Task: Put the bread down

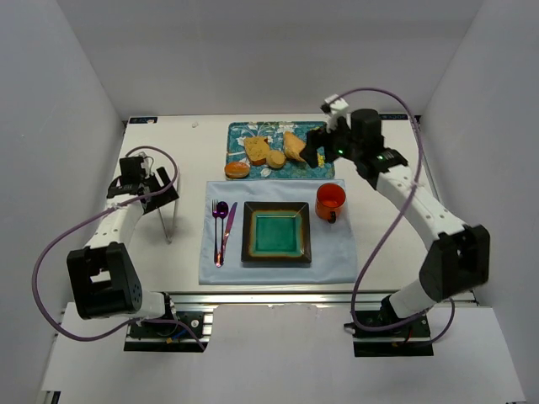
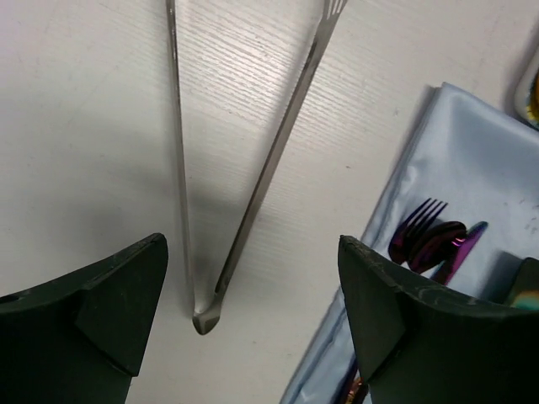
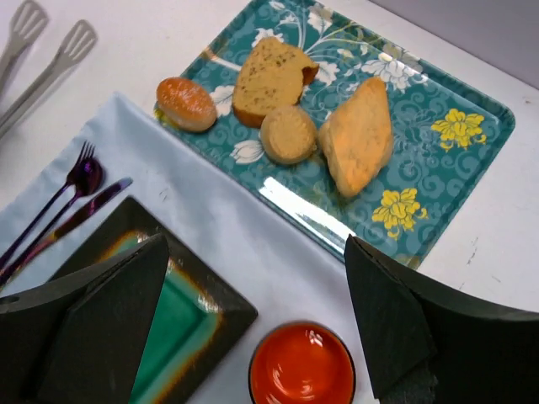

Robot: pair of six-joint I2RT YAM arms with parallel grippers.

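The bread (image 1: 256, 150) is a flat golden-brown slice with a darker crust, lying on the teal flowered tray (image 1: 244, 128) at the back; it also shows in the right wrist view (image 3: 271, 80). The square teal plate (image 1: 276, 209) with a dark rim sits on the blue placemat (image 1: 337, 252). My right gripper (image 1: 318, 153) is open and empty; in its wrist view (image 3: 257, 244) it hovers over the placemat between plate, mug and tray. My left gripper (image 1: 160, 189) is open and empty above metal tongs (image 2: 269, 168) on the table.
On the tray (image 3: 455, 168) lie an oval loaf (image 3: 358, 135), a small round roll (image 3: 287, 133) and a glazed bun (image 3: 187, 103). An orange mug (image 1: 330, 200) stands right of the plate. A purple fork, spoon and knife (image 1: 221, 220) lie left of it.
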